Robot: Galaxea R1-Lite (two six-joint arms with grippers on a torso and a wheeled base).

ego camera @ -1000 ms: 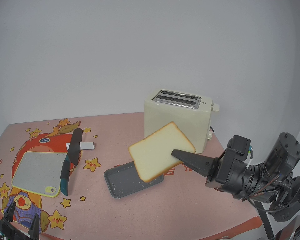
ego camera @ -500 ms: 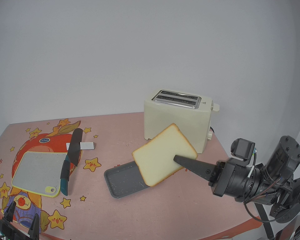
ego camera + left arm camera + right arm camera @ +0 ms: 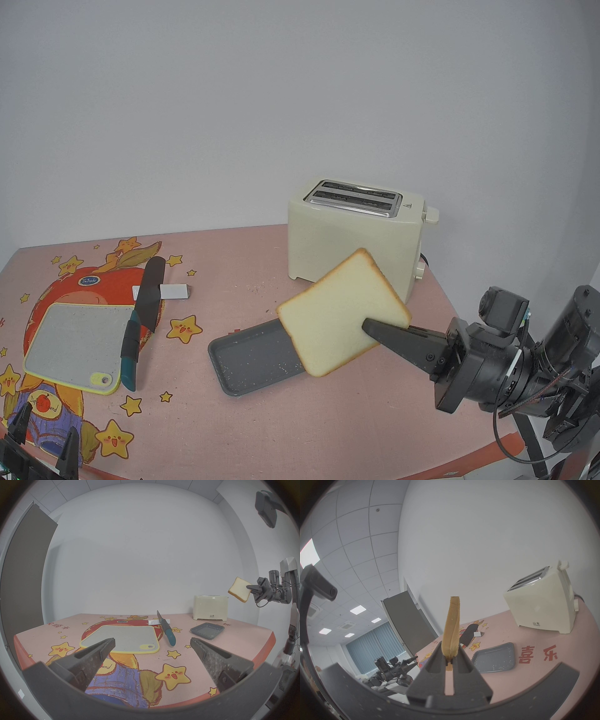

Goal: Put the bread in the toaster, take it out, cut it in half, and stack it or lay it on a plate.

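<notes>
We list the bread [image 3: 342, 312], aloft near the grey plate [image 3: 250, 362] and the toaster [image 3: 353, 240], its corner clamped by the right gripper [image 3: 377, 327]; the right wrist view adds the slice edge-on between those fingers. The left wrist view adds the left gripper [image 3: 152, 642], fingers spread wide, empty.

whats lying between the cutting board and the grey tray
A teal-handled knife along the tray-side edge of the cutting board, a small white block under its blade; from there to the grey tray, just tablecloth. Head view shows it.

An office-like test room: white gridded drop ceiling [image 3: 362, 527], recessed panel lights [image 3: 358, 609], blue-grey vertical blinds [image 3: 367, 645], a bare white wall [image 3: 250, 125] behind a pink cartoon-printed table [image 3: 350, 425].
</notes>
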